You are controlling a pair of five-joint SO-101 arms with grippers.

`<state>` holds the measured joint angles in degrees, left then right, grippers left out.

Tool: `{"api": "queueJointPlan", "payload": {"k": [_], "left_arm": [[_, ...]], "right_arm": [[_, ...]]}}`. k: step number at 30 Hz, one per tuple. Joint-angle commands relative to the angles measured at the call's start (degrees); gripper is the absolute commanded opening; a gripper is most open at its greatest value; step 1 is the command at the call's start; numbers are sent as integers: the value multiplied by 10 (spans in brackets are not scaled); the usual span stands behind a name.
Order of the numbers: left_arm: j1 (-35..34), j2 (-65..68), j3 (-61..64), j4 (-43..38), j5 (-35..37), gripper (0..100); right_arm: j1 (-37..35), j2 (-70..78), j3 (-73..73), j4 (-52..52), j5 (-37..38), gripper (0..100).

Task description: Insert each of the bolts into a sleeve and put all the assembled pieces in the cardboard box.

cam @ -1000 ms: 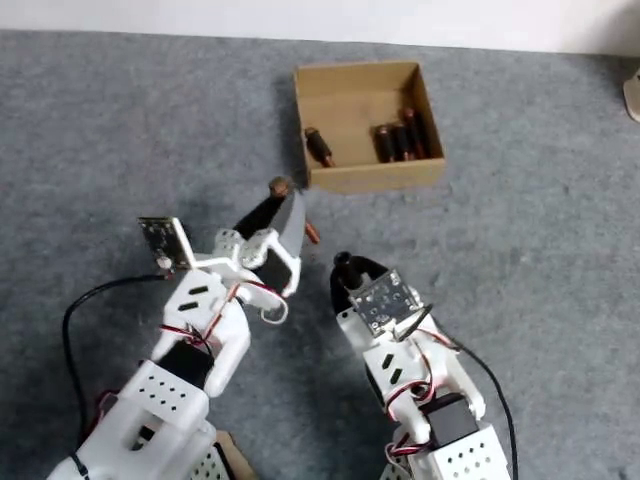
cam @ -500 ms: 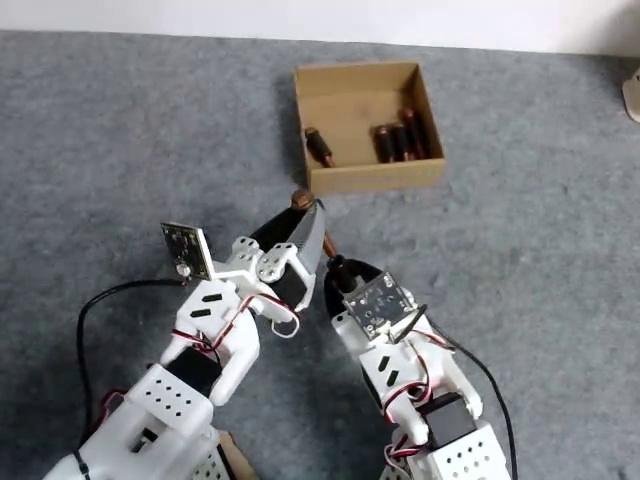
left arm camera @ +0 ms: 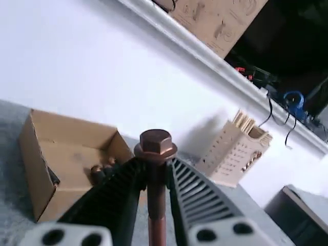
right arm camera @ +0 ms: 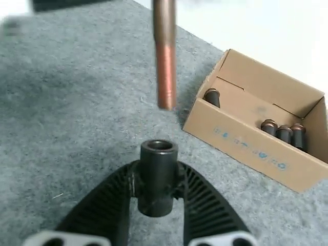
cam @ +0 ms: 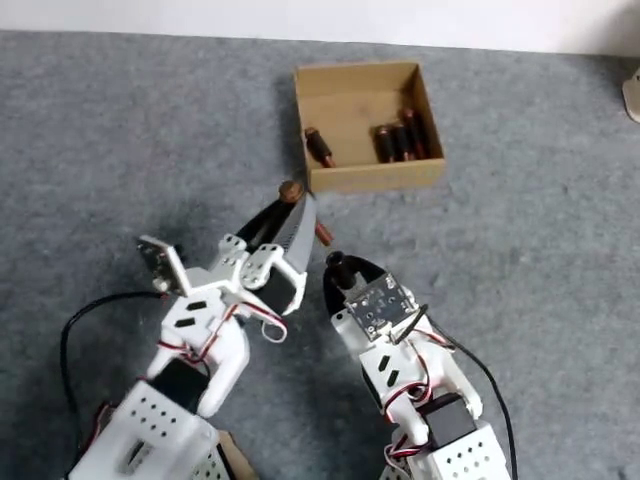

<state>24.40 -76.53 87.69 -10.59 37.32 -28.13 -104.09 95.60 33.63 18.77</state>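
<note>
Left gripper (left arm camera: pixel 152 173) clamps the bolt (left arm camera: pixel 155 147), its tip near the sleeve (right arm camera: pixel 158 165) clamped in right gripper (right arm camera: pixel 158 185).

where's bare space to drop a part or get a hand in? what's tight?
Bare carpet left of the cardboard box, beyond the left gripper. More to the right of the right gripper, nearer the arms than the box. Tight: between both grippers and the box front, where bolt and sleeve are held.
</note>
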Motion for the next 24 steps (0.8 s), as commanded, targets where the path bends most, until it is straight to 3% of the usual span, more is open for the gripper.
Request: {"api": "queueJointPlan", "payload": {"k": [1, 7, 24], "left_arm": [[-6, -76, -8, 60, 26, 5], [-2, -135, -4, 108, 27, 5], [30, -116, 8, 107, 25, 5]], "right_arm": [[-5, -10, 30, -18, -2, 5], [-4, -10, 30, -18, -2, 5], [-3, -10, 27, -16, -3, 5]]}}
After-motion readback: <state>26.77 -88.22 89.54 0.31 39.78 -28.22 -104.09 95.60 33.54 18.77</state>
